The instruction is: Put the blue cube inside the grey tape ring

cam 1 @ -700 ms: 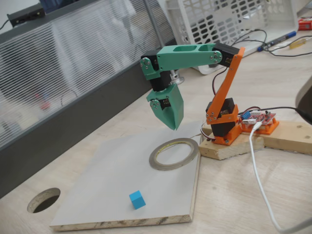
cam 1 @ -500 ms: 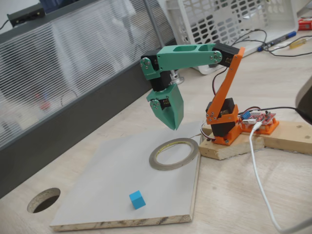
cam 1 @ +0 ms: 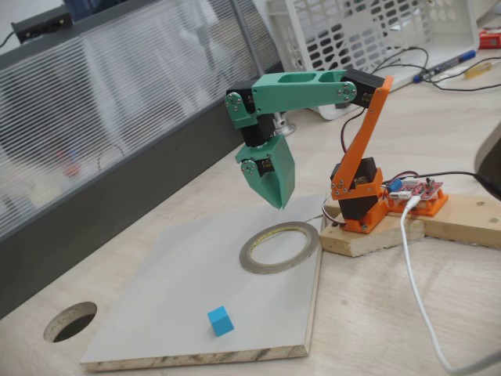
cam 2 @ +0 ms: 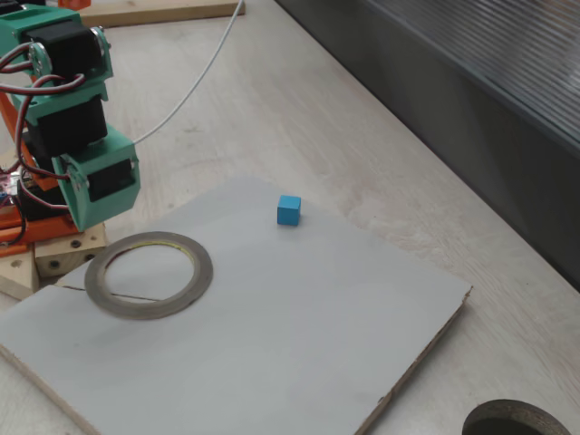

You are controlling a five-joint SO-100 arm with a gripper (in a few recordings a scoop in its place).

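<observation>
— Where is the small sky-blue plain cube [cam 1: 221,321] sitting?

— It is lying on the pale grey flat board [cam 1: 180,290], close to the board's near edge in a fixed view [cam 1: 221,321] and toward its far edge in a fixed view [cam 2: 289,210]. Nothing is touching it, and it is resting flat on one face.

— And the wide, thin grey tape ring with the yellowish inner rim [cam 1: 279,247]?

— It is lying flat on the same board, near the corner closest to the arm's wooden base block [cam 1: 368,235]. In a fixed view [cam 2: 149,274] the board is showing through its middle. The cube is sitting well apart from it, outside the ring.

— What is the green two-finger gripper [cam 1: 275,202] doing?

— It is hanging in the air with its tip pointing down, above the far side of the ring and not touching it. The fingers are looking pressed together into a single narrow point, with no gap showing between them and nothing held. In a fixed view [cam 2: 91,181] the gripper's green body is showing at the left, just behind the ring, though its tip is hard to make out there.

— Anything else around?

— The orange-and-green arm [cam 1: 356,141] is standing on that wooden block, with a white cable [cam 1: 415,274] trailing across the light wooden table [cam 1: 391,313]. A dark round hole in the tabletop [cam 1: 70,321] is sitting beside the board, and a white lattice plastic basket [cam 1: 368,27] is standing at the back.
</observation>
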